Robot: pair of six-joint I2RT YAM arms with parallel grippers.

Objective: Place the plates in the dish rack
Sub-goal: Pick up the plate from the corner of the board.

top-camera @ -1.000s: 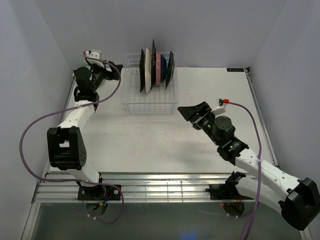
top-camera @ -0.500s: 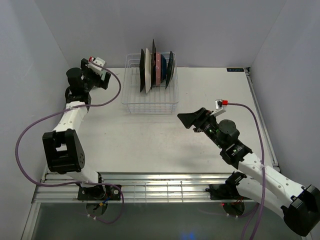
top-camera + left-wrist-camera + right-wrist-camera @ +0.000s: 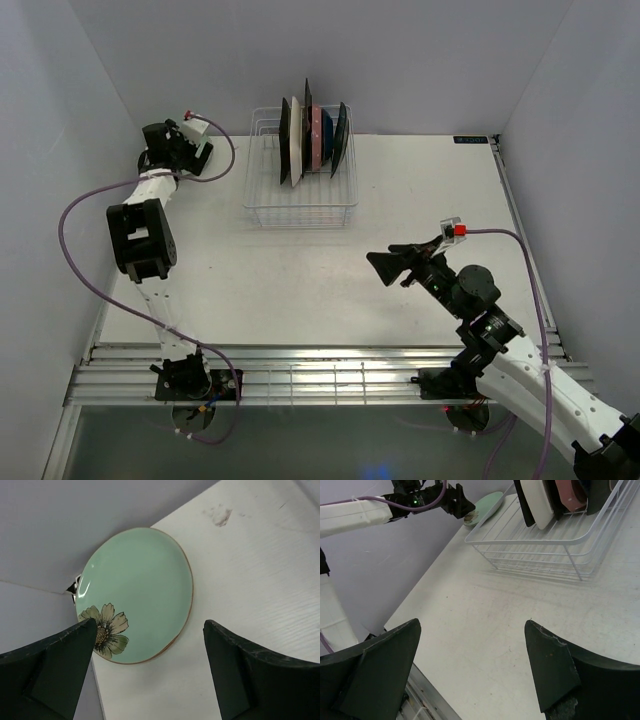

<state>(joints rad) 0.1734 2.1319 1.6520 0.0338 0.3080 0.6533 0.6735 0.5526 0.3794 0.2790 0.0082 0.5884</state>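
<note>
Left hand (image 3: 149,624) spread over green plate (image 3: 135,590) beside wall (image 3: 45,525); loaded rack (image 3: 300,206) nearby; right hand (image 3: 472,622) spread, well apart.

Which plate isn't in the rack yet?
The pale green flowered plate. It sits alone in the far left corner, in front of the open left gripper, while the other plates stand upright in the rack.

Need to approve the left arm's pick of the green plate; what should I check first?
1. Left jaws open: ok.
2. Green plate in view between them: ok.
3. Plate lying flat, not leaning on the wall: cannot tell.
4. Free slots in the dish rack, near end: ok.
5. Right jaws open, empty, away from the rack: ok.
</note>
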